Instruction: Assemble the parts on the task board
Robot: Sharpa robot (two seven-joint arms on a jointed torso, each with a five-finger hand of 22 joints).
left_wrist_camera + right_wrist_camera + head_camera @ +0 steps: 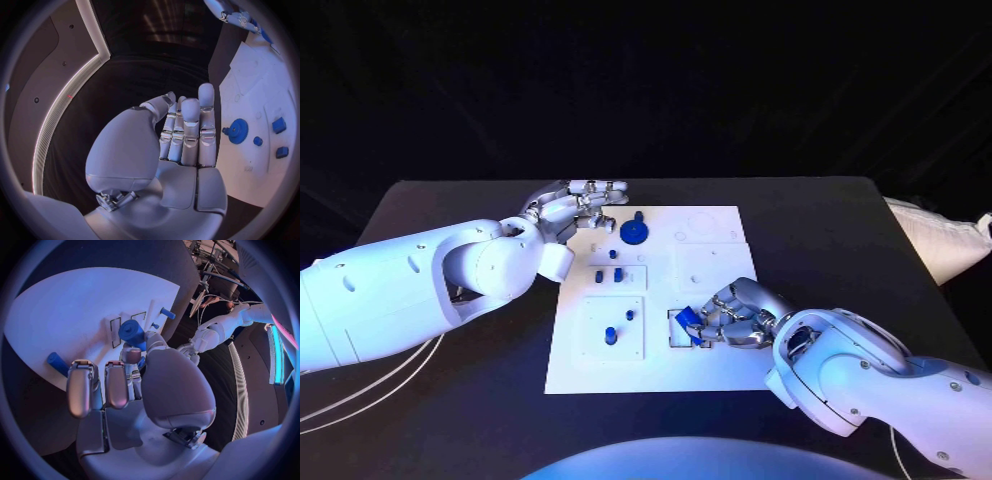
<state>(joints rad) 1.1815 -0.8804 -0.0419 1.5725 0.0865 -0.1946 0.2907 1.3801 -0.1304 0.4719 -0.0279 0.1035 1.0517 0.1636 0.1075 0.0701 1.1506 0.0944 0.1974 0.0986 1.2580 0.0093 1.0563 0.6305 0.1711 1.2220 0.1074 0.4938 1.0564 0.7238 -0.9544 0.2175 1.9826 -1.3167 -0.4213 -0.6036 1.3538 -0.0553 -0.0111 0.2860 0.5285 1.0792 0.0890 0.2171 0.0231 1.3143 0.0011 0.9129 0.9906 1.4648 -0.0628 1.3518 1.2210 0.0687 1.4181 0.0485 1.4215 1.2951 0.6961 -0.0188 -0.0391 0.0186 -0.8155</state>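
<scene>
The white task board (711, 255) lies in the middle of the table. My right hand (737, 318) is over its near right part, fingers curled round a blue cylindrical part (687, 326); in the right wrist view that part (132, 332) sits between thumb and fingertips (131, 356). My left hand (574, 209) hovers at the board's far left corner, fingers stretched side by side and holding nothing (184, 132). A blue gear (635, 232) (237, 131) sits on the board beside the left hand.
Small blue parts stand in the board's left column: two (600, 275) (619, 273) in the middle plate and two (609, 334) (630, 314) in the near plate. Another blue piece (56, 363) lies close to my right hand. Black table (473, 230) surrounds the board.
</scene>
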